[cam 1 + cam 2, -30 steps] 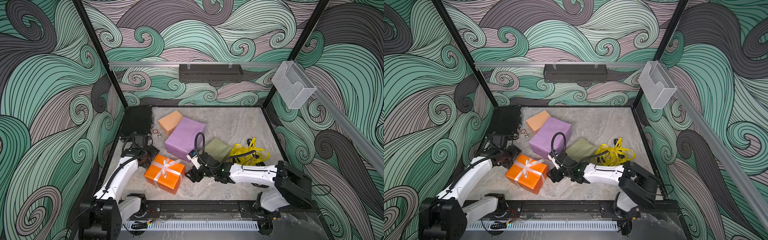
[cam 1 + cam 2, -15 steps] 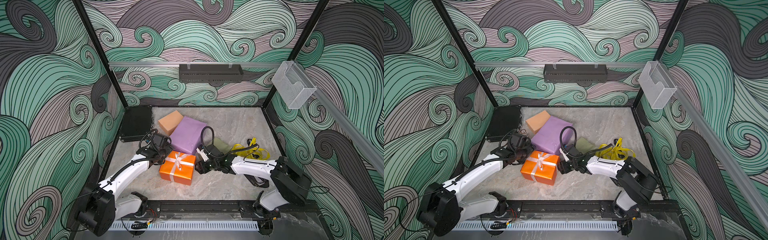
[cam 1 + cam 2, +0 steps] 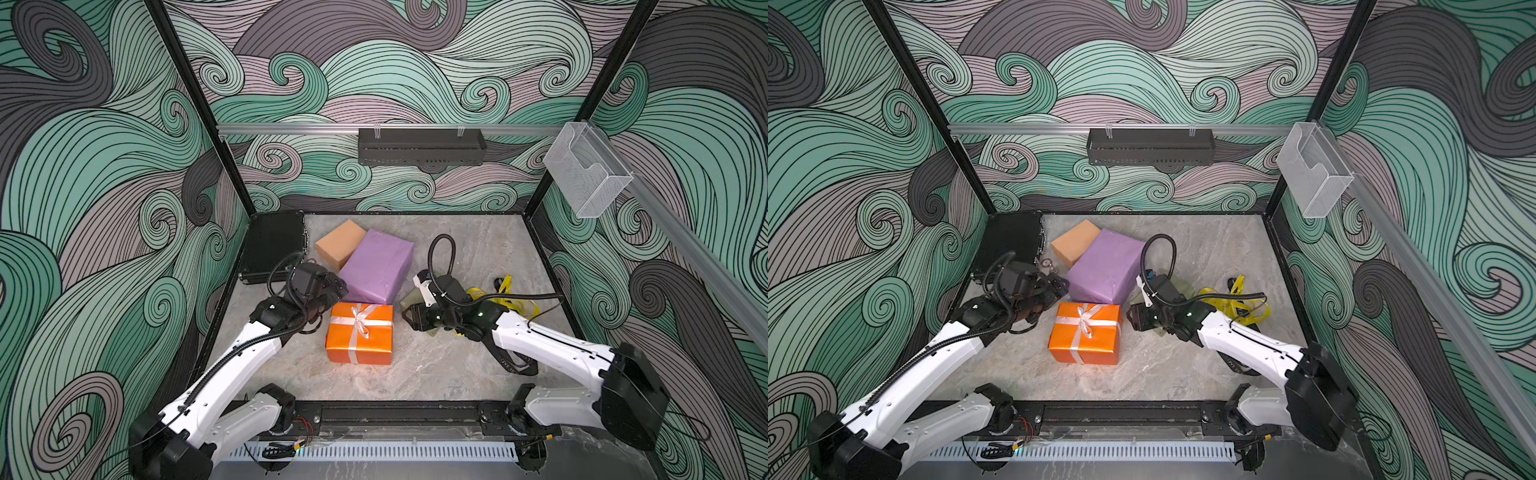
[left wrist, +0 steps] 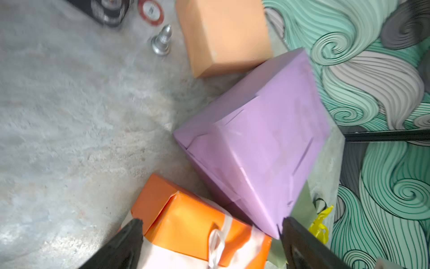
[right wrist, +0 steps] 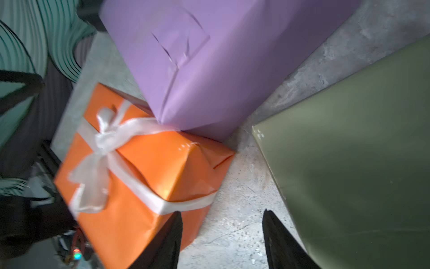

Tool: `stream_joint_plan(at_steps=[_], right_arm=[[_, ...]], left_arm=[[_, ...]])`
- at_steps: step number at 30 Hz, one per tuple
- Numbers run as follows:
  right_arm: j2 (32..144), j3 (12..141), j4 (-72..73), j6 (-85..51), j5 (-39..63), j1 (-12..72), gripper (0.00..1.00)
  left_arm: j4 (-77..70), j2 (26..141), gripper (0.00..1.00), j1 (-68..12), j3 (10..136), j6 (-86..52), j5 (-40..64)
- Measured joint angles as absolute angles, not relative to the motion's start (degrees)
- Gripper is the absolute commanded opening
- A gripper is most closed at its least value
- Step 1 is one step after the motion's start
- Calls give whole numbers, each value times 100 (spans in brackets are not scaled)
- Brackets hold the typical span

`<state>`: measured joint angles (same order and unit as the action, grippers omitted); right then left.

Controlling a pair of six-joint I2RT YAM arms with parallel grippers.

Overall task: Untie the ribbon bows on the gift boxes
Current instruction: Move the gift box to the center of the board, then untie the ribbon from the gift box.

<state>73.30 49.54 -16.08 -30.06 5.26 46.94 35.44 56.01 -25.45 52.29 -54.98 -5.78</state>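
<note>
The orange gift box [image 3: 360, 338] stands in the middle of the floor with a white ribbon bow [image 3: 362, 318] tied on top, its back edge against the purple box [image 3: 378, 266]. The tan box [image 3: 340, 243] lies behind that. My right arm hides most of the olive box [image 5: 349, 151]. Loose yellow ribbons [image 3: 505, 297] and a black ribbon [image 3: 513, 365] lie by the right arm. My left gripper [image 4: 210, 220] is open at the orange box's back left corner. My right gripper [image 5: 222, 212] is open over bare floor between the orange and olive boxes.
A black hard case [image 3: 272, 245] lies at the back left, with a small metal stud [image 4: 161, 43] and a red-rimmed disc [image 4: 150, 10] beside it. A black shelf [image 3: 419, 145] and a clear holder [image 3: 586, 170] hang on the walls.
The orange box has slid from the front left to the middle, up against the purple box. My left gripper followed it and opened wider. My right gripper narrowed but stays open.
</note>
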Motion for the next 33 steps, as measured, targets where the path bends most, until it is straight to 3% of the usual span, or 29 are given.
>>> stream_joint_plan(at_steps=[8, 15, 23, 26, 33], right_arm=[[9028, 7682, -3004, -3356, -165, 5717, 47], [10414, 8753, -3992, -3461, -696, 5964, 55], [10954, 9310, -4451, -3516, -958, 6051, 58], [11024, 9371, -4534, -3518, -1031, 6075, 48], [11170, 9583, -4595, -3590, -1066, 6080, 8]], left_arm=[[3948, 5537, 71, -2191, 5266, -3763, -375], [4093, 5413, 67, -1669, 4759, -3076, 220], [4565, 5835, 65, -1754, 5260, -2685, 733], [4550, 5704, 64, -1868, 5179, -2576, 733], [4541, 5426, 64, -2145, 4851, -2495, 733]])
